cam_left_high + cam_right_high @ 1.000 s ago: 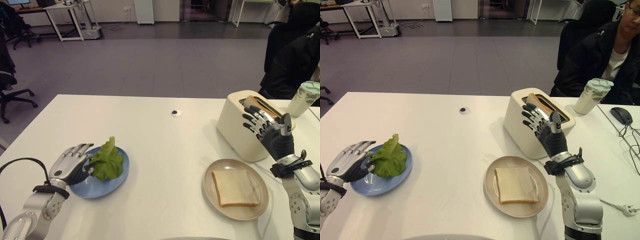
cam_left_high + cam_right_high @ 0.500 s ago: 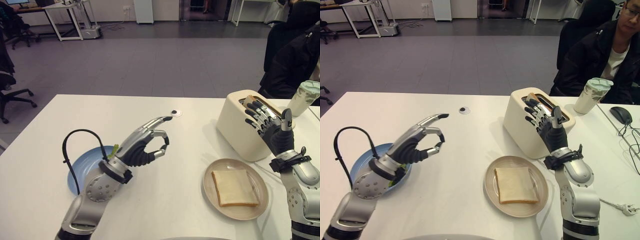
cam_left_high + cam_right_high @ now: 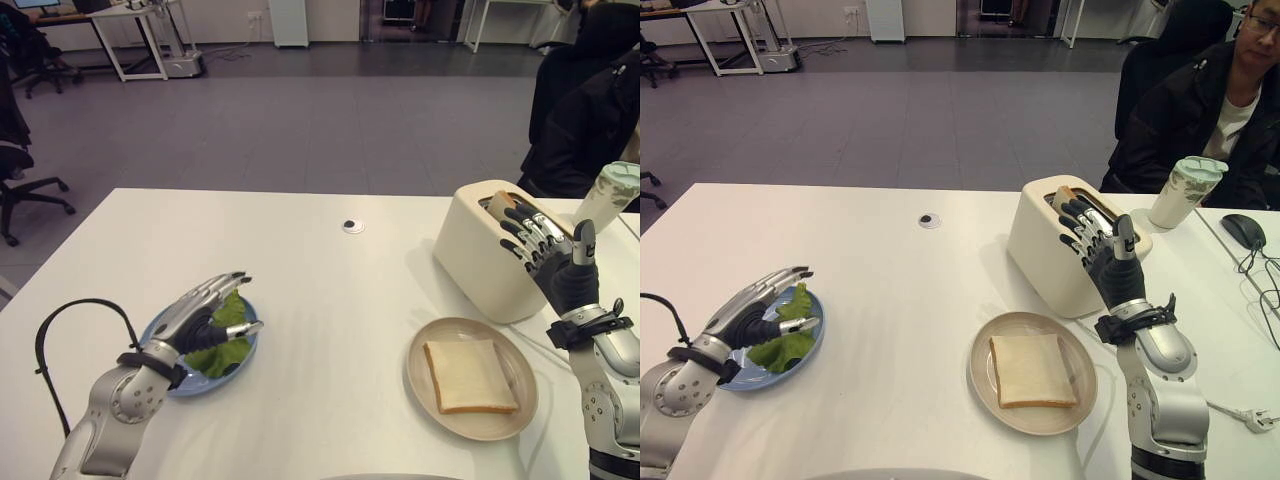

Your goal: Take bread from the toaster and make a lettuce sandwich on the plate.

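So the left hand (image 3: 200, 318) has been brought back down from mid-air onto the blue plate (image 3: 238, 368) near the tabletop's front left edge, while the right hand (image 3: 565, 275) has barely been shifted. The left fingers are stretched over the lettuce leaf (image 3: 228, 350), with nothing pinched yet. The right hand is held spread against the toast (image 3: 502, 202) poking out of the toaster (image 3: 480, 265) by the right edge, ungripped. One bread slice (image 3: 470, 375) is already laid on the beige plate (image 3: 420, 355). The lettuce is probably floppy and easily torn, so it's best pinched at the rib. The toast is light and stiff-ish, best taken by its exposed top.
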Motion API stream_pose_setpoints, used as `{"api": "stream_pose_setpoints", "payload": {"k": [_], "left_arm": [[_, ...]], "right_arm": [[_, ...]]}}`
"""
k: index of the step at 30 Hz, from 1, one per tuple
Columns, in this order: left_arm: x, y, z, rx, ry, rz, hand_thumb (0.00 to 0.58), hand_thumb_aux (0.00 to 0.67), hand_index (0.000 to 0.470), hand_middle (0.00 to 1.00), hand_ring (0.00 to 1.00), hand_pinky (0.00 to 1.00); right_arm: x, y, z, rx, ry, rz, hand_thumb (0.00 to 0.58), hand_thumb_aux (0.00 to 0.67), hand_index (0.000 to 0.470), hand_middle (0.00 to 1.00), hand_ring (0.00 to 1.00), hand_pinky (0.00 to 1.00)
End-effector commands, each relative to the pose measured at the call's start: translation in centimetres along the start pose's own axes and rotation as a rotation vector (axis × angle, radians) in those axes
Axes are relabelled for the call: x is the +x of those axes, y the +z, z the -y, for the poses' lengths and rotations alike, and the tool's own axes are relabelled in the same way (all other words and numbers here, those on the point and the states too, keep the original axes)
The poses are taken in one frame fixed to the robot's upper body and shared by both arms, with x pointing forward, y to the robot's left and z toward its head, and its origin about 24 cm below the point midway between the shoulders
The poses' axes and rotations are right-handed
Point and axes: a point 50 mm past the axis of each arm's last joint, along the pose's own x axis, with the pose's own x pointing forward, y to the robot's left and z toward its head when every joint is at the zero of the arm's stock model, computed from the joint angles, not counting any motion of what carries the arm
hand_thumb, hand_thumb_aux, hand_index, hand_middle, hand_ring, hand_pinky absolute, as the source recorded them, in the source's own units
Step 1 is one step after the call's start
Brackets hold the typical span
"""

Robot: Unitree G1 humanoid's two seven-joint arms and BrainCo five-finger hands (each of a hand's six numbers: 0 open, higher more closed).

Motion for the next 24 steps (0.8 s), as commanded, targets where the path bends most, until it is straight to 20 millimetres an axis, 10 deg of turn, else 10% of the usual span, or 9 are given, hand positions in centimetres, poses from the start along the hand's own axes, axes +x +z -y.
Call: {"api": "stream_pose_setpoints", "payload": {"k": [1, 9, 10, 11, 12, 13, 24], "left_arm": [[-1.3, -3.1, 0.8, 0.144, -0.073, -0.108, 0.000, 0.000, 0.000, 0.00, 0.00, 0.00], [-1.3, -5.3, 1.2, 0.365, -0.064, -0.139, 0.000, 0.000, 0.000, 0.00, 0.00, 0.00], [-1.2, -5.3, 1.2, 0.371, -0.057, -0.136, 0.108, 0.066, 0.046, 0.00, 0.00, 0.00], [-1.1, -5.2, 1.2, 0.376, -0.051, -0.130, 0.340, 0.239, 0.168, 0.00, 0.00, 0.00], [-0.9, -5.0, 1.3, 0.384, -0.049, -0.120, 0.555, 0.531, 0.372, 0.00, 0.00, 0.00], [-0.8, -4.8, 1.4, 0.384, -0.047, -0.110, 0.580, 0.670, 0.470, 0.00, 0.00, 0.00], [0.3, -1.9, 1.2, 0.333, 0.034, 0.002, 0.580, 0.670, 0.470, 0.00, 0.00, 0.00]], "right_arm": [[-0.3, 0.0, 0.3, 0.008, -0.013, -0.015, 0.000, 0.000, 0.000, 0.00, 0.00, 0.00], [-0.3, 0.4, 0.1, 0.026, 0.000, -0.001, 0.000, 0.000, 0.000, 0.00, 0.00, 0.00], [-0.3, 0.4, 0.1, 0.028, 0.001, 0.000, 0.000, 0.000, 0.000, 0.00, 0.00, 0.00], [-0.3, 0.4, 0.1, 0.030, 0.003, 0.001, 0.000, 0.000, 0.000, 0.00, 0.00, 0.00], [-0.3, 0.4, 0.1, 0.031, 0.004, 0.002, 0.000, 0.000, 0.000, 0.00, 0.00, 0.00], [-0.3, 0.4, 0.0, 0.032, 0.005, 0.004, 0.000, 0.000, 0.000, 0.00, 0.00, 0.00], [-0.2, 0.3, 0.0, 0.034, 0.007, 0.003, 0.000, 0.000, 0.000, 0.00, 0.00, 0.00]]}}
